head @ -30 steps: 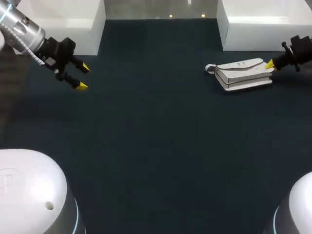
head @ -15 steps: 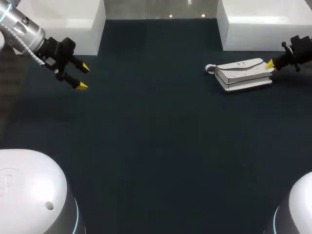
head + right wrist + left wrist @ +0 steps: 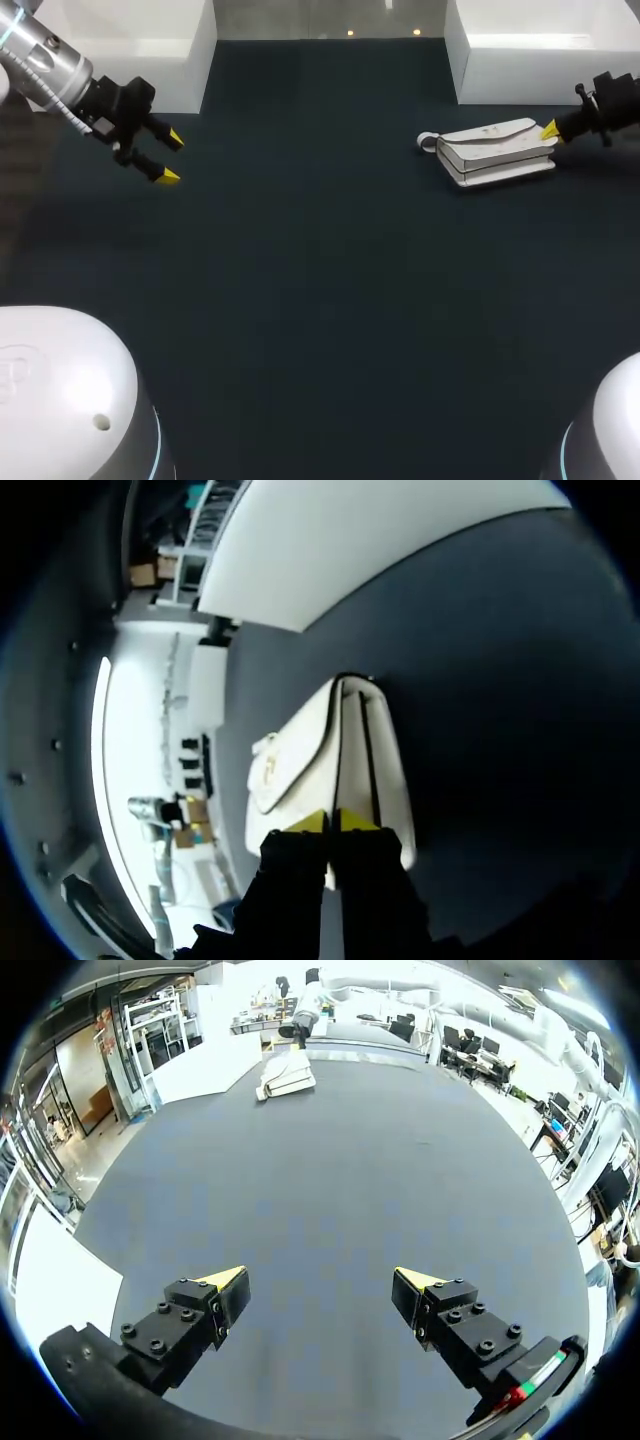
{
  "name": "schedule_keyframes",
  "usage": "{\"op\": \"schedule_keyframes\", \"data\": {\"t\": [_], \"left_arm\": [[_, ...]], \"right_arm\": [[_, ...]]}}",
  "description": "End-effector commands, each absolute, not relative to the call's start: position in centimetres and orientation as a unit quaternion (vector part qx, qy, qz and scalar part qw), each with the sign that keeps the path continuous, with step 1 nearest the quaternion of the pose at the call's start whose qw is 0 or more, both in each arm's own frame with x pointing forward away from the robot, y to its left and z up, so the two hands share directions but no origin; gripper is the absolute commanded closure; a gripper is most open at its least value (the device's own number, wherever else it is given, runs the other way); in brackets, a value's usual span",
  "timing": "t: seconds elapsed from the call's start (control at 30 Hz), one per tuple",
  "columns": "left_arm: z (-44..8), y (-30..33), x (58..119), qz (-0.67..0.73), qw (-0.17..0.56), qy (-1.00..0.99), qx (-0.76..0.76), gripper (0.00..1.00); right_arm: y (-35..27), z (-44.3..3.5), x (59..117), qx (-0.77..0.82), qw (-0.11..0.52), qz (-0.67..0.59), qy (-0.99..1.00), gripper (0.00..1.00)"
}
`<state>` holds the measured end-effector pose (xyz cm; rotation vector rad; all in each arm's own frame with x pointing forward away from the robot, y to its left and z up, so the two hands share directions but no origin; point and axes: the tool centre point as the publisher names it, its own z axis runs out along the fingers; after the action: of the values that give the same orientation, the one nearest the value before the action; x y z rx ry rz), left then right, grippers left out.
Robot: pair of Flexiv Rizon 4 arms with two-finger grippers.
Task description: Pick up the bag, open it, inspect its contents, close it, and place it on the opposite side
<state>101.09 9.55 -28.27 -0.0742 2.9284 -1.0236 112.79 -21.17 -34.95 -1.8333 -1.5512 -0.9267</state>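
While your left arm hangs over the far left of the tabletop, its end effector is released, the two yellow tips spread wide above bare dark surface and holding nothing; the left wrist view shows the same open end effector. The white bag lies on its side at the far right, flap up, just in front of a white box and well apart from that arm. From the left wrist it shows far ahead. Your right end effector is clenched, tips drawn together and touching the bag's near end, at the seam between flap and body.
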Motion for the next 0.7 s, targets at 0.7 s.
{"op": "schedule_keyframes", "data": {"t": [0.7], "left_arm": [[-28.4,9.5,101.1,-0.331,0.020,0.943,-0.024,0.00]], "right_arm": [[-13.3,-35.7,107.2,-0.712,0.239,-0.413,-0.515,1.00]]}}
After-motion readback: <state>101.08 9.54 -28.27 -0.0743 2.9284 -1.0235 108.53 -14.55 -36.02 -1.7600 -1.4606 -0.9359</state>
